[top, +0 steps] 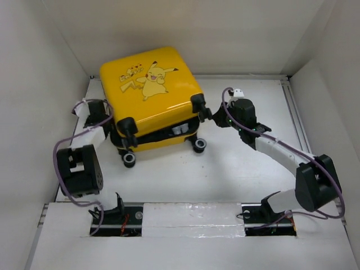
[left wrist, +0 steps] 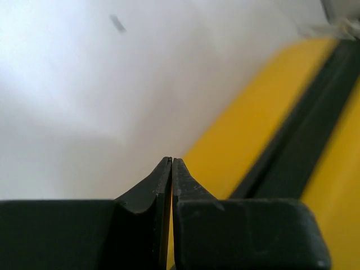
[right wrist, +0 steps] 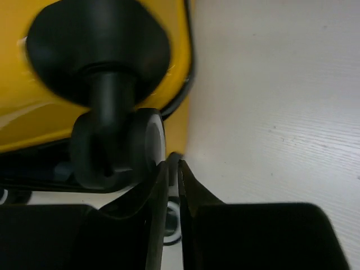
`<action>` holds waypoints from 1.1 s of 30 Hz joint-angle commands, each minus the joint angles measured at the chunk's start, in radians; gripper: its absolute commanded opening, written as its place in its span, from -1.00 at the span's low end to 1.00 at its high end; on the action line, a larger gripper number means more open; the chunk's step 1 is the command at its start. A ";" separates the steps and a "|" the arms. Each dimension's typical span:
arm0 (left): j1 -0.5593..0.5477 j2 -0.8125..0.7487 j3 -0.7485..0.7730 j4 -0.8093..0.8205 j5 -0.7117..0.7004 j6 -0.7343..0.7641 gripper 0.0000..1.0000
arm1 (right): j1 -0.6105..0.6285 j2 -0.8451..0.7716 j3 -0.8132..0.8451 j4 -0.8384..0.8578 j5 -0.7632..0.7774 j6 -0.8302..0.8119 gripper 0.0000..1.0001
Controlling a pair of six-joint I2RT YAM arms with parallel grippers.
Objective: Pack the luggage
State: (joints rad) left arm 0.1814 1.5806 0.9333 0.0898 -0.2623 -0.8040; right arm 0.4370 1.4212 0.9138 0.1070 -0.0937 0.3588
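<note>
Yellow luggage (top: 151, 90) | left claw (left wrist: 171, 163) closed, empty | right claw (right wrist: 173, 164) closed, beside wheel (right wrist: 112, 149)

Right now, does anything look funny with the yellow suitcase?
Yes. The suitcase isn't shut: its lid sits propped at a tilt, leaving a dark gap along the near edge between the wheels, where something pale shows inside.

The top external view looks down from above and behind both arm bases, taking in the whole white table (top: 225, 169) and the luggage (top: 151, 95) at mid-distance. The left wrist view sits very close, looking past its own fingers (left wrist: 152, 191) along the luggage's yellow side. The right wrist view is closer still, facing a black wheel (right wrist: 121, 149) at the luggage's corner, also visible from above
</note>
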 commanded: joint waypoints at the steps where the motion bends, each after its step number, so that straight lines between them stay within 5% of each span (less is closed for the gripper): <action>1: -0.215 -0.134 -0.146 0.004 0.175 -0.081 -1.00 | -0.018 -0.113 -0.027 0.054 0.012 0.016 -0.62; 5: -0.461 -0.298 -0.316 0.053 0.159 -0.171 -1.00 | -0.038 -0.243 -0.052 0.019 0.038 0.025 -0.47; 9: -0.682 -0.420 -0.314 -0.045 -0.043 -0.231 -1.00 | -0.038 -0.373 -0.075 -0.038 0.038 0.002 -0.26; 14: -0.726 -0.677 -0.272 -0.274 -0.287 -0.256 -0.93 | -0.029 -0.496 -0.130 -0.096 0.028 -0.035 0.17; 15: -0.726 -0.723 -0.260 -0.274 -0.323 -0.236 -0.72 | -0.029 -0.520 -0.130 -0.096 -0.006 -0.050 0.20; 16: -0.726 -0.801 -0.260 -0.254 -0.369 -0.224 -0.20 | -0.018 -0.521 -0.141 -0.096 -0.038 -0.050 0.20; 17: -0.726 -0.829 -0.274 -0.177 -0.370 -0.213 0.07 | -0.006 -0.531 -0.141 -0.096 -0.085 -0.063 0.22; 19: -0.654 -0.838 -0.274 -0.075 -0.345 -0.161 0.43 | 0.005 -0.531 -0.150 -0.096 -0.095 -0.052 0.26; 21: -0.597 -0.774 -0.219 -0.012 -0.278 -0.135 0.69 | 0.005 -0.531 -0.159 -0.096 -0.049 -0.041 0.26; 24: -0.479 -0.581 -0.058 0.028 -0.218 -0.103 0.56 | -0.006 -0.521 -0.159 -0.096 -0.020 -0.011 -0.03; 25: -0.444 -0.530 -0.019 0.043 -0.191 -0.072 0.56 | -0.021 -0.521 -0.159 -0.096 -0.005 0.003 -0.61; 27: -0.306 -0.368 0.131 0.054 -0.018 -0.058 0.53 | -0.033 -0.508 -0.168 -0.096 0.040 0.031 -0.99; 32: -0.178 0.042 0.612 -0.147 0.150 0.074 0.39 | -0.101 -0.440 -0.206 -0.087 0.117 0.104 -1.00; 33: -0.168 0.197 0.827 -0.226 0.134 0.094 0.39 | -0.110 -0.426 -0.219 -0.057 0.117 0.120 -1.00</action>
State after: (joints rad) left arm -0.0074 1.5974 1.4635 -0.0124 -0.2367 -0.8265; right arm 0.3580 0.9642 0.7258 -0.0021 -0.0353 0.4160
